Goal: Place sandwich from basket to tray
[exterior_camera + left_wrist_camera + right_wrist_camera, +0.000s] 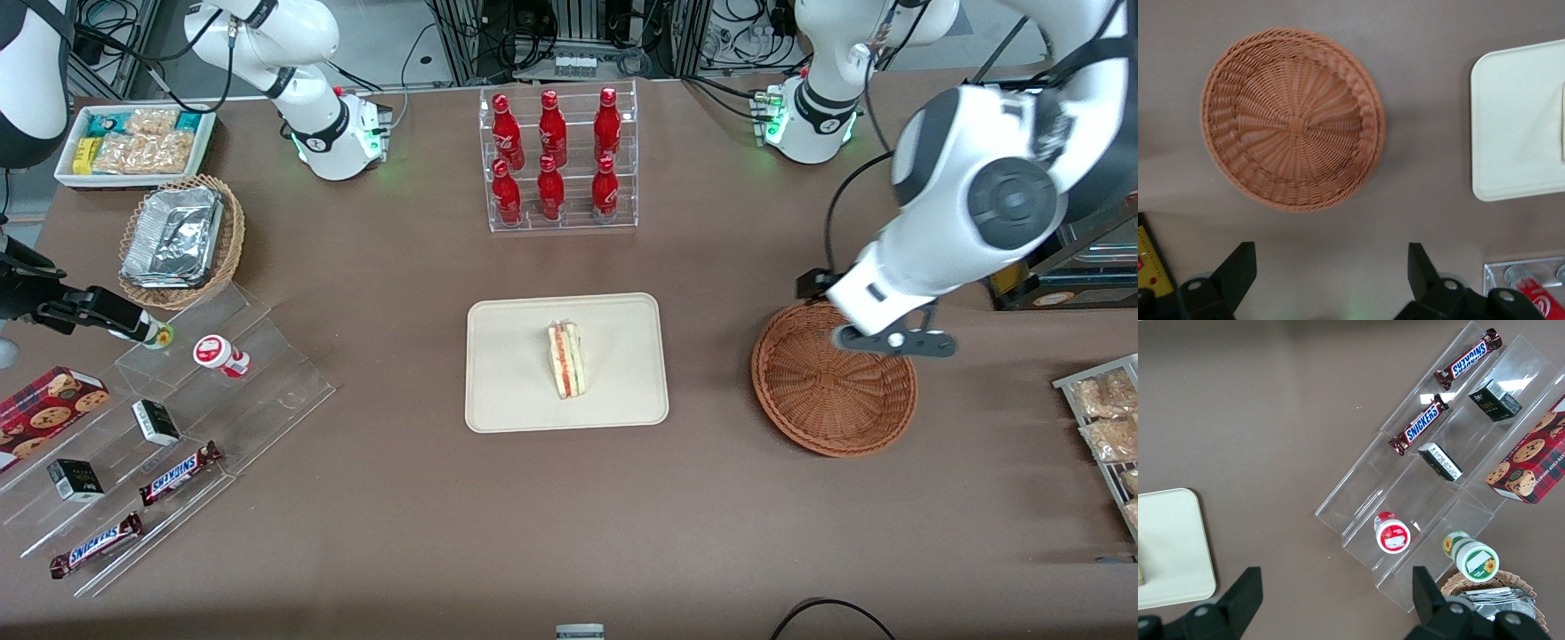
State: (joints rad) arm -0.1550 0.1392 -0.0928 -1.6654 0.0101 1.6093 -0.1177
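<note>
Already the sandwich (566, 360) lies on the tray (507, 373), apparently lengthwise toward the camera, while the open, empty pincer (1331, 267) hovers above the basket (805, 400).

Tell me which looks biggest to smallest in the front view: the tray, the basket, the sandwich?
1. The tray.
2. The basket, though the arm covers part of it.
3. The sandwich, lying on the tray.
The tool hangs open above the basket's rim.

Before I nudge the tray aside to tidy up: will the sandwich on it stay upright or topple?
The sandwich stands on a narrow edge mid-tray, so a jolt would probably tip it. Its soft layers likely squash or slide apart. The gripper, jaws open, hangs over the empty basket.
</note>
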